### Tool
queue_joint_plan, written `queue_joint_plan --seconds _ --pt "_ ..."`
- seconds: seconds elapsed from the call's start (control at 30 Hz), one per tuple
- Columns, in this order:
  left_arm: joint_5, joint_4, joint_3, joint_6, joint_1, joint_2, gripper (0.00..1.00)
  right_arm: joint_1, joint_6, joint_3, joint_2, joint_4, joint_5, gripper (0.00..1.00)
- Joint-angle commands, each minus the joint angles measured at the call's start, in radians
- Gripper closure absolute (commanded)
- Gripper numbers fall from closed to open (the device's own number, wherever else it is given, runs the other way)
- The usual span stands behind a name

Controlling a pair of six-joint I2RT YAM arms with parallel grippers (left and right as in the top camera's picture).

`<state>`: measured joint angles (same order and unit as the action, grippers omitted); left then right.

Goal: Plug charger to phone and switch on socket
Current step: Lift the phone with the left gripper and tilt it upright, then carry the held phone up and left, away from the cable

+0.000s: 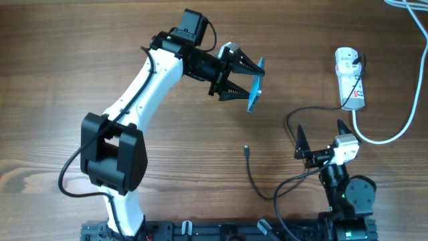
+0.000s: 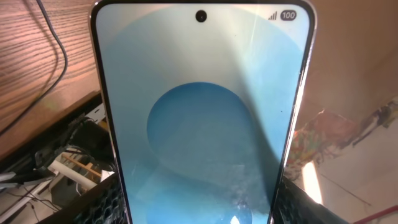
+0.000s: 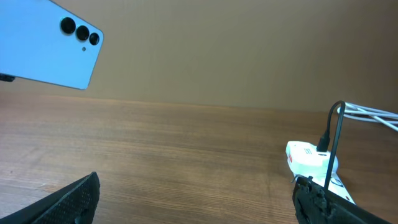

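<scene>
Left gripper (image 1: 249,79): clamped on the phone's long edges; in the left wrist view its pads (image 2: 104,200) press on both sides of the lower screen.
Phone (image 1: 255,90): held clear of the table and tipped on edge, the screen (image 2: 199,124) facing back at the wrist. This is probably so that a short edge can be offered to the cable. The selfie-camera end juts out of the grip. The port end juts out on the other side, clear of the palm.
Charger tip (image 1: 247,150): lies loose on the table between the arms, below the phone and left of the right gripper, so the step in hand looks like fetching it.
Right gripper (image 1: 321,137): jaws wide apart and holding nothing, near the tip.
Plug (image 1: 359,61): already seated in the socket.
Socket (image 1: 350,77): lies flat at the far right, its white cord (image 1: 394,134) looping away. I cannot tell whether its switch is on.
Table (image 1: 80,53): dark wood grain, matt.
Room: the right wrist view shows a plain tan wall (image 3: 249,50) behind the table.
</scene>
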<state>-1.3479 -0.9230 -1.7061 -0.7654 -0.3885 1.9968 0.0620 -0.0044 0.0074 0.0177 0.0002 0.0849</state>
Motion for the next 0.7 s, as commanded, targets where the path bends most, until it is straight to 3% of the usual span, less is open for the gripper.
queue_joint_plan --seconds 0.0,0.67 --pt "-0.058 0.004 -0.003 -0.006 0.022 -0.039 0.36 -0.003 0.007 -0.002 -0.004 0.002 0.001 0.00" --pt "-0.102 0.045 -0.003 -0.059 0.074 -0.039 0.36 -0.003 0.008 -0.002 -0.004 0.002 0.001 0.00"
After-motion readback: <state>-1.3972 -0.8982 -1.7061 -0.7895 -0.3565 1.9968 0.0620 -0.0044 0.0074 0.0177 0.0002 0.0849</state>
